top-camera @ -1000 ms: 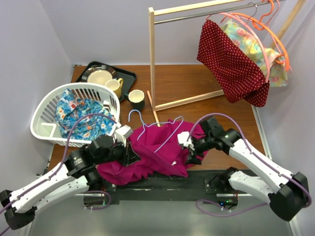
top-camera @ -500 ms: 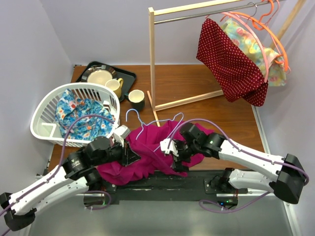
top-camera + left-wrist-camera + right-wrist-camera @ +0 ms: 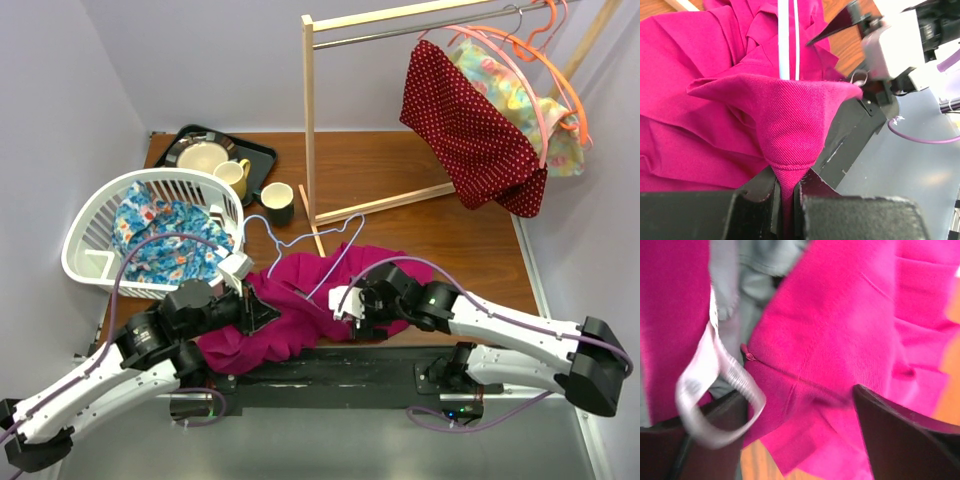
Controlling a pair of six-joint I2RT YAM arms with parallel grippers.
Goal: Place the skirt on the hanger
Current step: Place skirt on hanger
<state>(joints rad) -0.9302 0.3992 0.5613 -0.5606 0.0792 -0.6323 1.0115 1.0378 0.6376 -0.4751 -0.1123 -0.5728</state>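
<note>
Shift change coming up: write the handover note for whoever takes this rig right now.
Left gripper: shut on a fold of the magenta pleated fabric skirt.
Right gripper: open, fingers on either side of the skirt, beside its white ribbon loop.
Pale thin wire hanger: lying across the skirt on the brown wooden table, its wire running behind the pinched fold.
Done: skirt gripped by one arm.
Left: get the skirt onto the hanger.
</note>
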